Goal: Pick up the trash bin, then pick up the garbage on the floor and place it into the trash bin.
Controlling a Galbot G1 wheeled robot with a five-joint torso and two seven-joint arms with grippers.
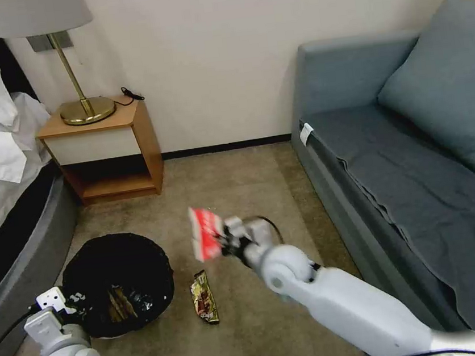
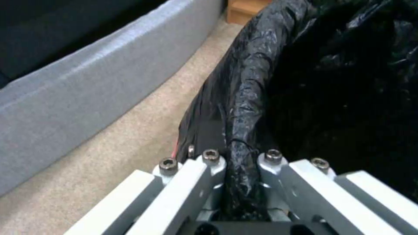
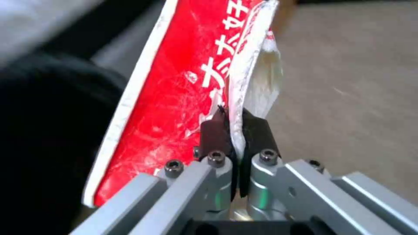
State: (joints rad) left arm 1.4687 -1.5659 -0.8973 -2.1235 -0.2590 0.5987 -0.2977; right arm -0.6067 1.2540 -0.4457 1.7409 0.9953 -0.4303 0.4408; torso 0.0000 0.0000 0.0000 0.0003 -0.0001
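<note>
- Red-and-white packet [image 1: 205, 233] is hanging mid-frame in the head view, off the carpet, pinched by its edge in the right gripper [image 1: 226, 240]; the right wrist view is showing the dark pads [image 3: 212, 130] clenched on the packet's white seam.
- Packet's long axis is running roughly up-and-down in the head view, with most of it sticking out beyond the fingertips toward the frame's left.
- Trash bin [image 1: 118, 283] is sitting lower left in the head view, black liner open; something tan and striped is lying inside it.
- Left gripper [image 1: 63, 303] is at the bin's near-left rim; the left wrist view is showing its fingers [image 2: 211, 163] clamped on a fold of the black liner [image 2: 246, 107].
- Key relation: bin mouth is lying left of and below the held packet, close by but not under it; judging from this, the right arm is needing a leftward carry before any release.
- Gold-brown wrapper [image 1: 203, 297] is lying on the carpet just right of the bin, long axis pointing up-frame, between bin and right arm.
- Risk, as a judgement: the light packet could be fluttering wide of the rim.
</note>
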